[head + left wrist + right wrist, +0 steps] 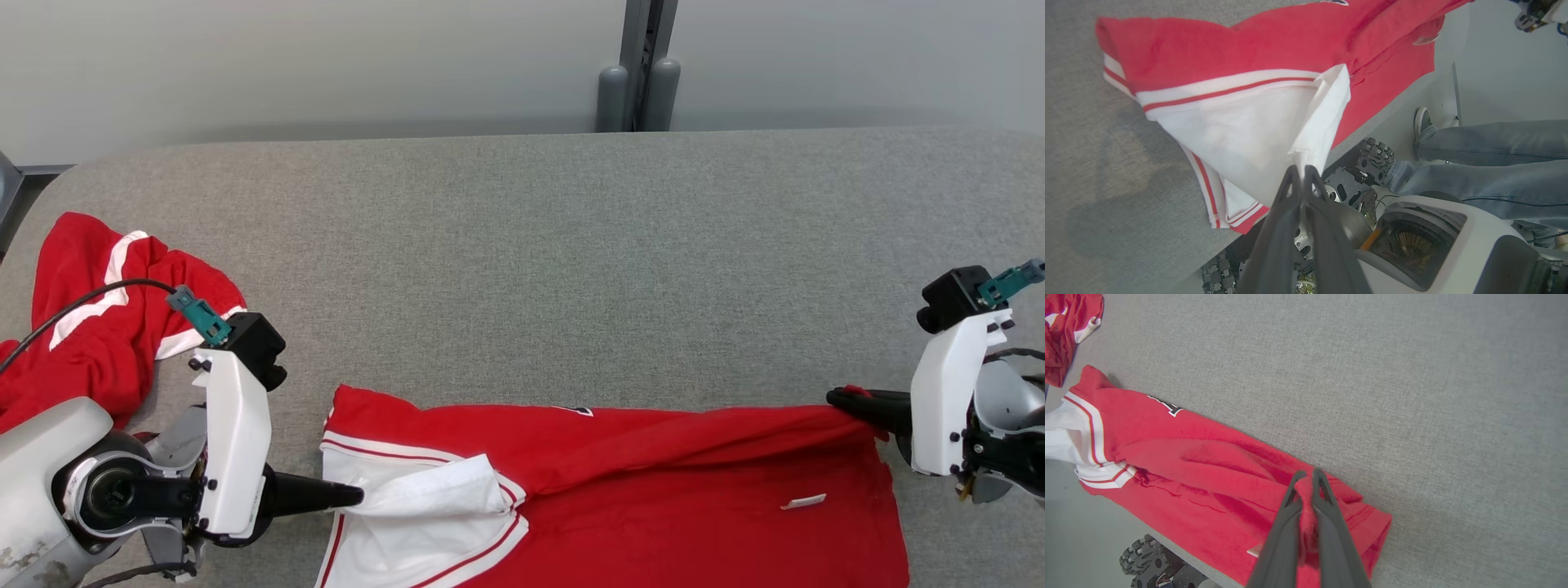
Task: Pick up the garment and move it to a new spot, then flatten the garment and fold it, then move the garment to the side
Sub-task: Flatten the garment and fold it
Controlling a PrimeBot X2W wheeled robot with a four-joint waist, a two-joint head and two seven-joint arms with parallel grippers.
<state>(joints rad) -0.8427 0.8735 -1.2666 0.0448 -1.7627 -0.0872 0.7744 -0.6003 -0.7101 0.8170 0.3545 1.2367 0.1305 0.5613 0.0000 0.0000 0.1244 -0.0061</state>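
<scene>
The garment (653, 482) is a red jersey with a white sleeve and red-and-white trim, spread along the near edge of the grey table (539, 253), its lower part lying just short of that edge. My left gripper (355, 495) is shut on the white sleeve (1257, 134) at the garment's left end, as the left wrist view shows with my left gripper (1301, 169) pinching white cloth. At the right end my right gripper (837, 398) is shut on a bunch of the red hem (1306, 498), with my right gripper (1306, 475) clamping red fabric between its fingers.
A second red and white garment (98, 318) lies crumpled at the table's left end, behind my left arm. A grey post (641, 82) stands beyond the far edge. A person's legs in jeans (1494, 163) and the robot base (1437, 241) are below the near edge.
</scene>
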